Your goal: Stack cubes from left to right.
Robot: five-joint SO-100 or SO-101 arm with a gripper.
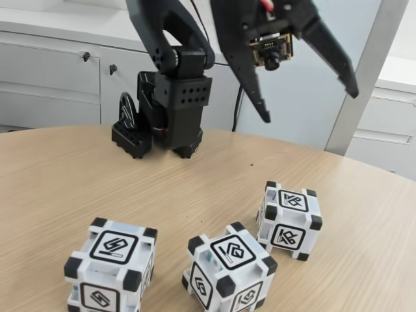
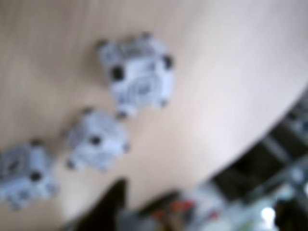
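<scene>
Three white cubes with black corners stand apart on the wooden table (image 1: 58, 175) in the fixed view: the left cube (image 1: 112, 270), the middle cube (image 1: 229, 271), and the right cube (image 1: 289, 220) a little farther back. Each top face carries a different line glyph. My gripper (image 1: 311, 107) hangs high above the table behind the right cube, open, with nothing between its fingers. The blurred wrist view looks down on all three cubes, one (image 2: 137, 74) at the upper middle, one (image 2: 96, 139) below it and one (image 2: 24, 173) at the left edge. A dark fingertip (image 2: 114, 202) pokes in from the bottom.
The arm's black base (image 1: 170, 114) stands at the back of the table. White cabinets (image 1: 52, 71) run behind it. The table's curved edge (image 1: 390, 170) passes at the right; the wrist view shows it too, with dark clutter (image 2: 269, 183) beyond.
</scene>
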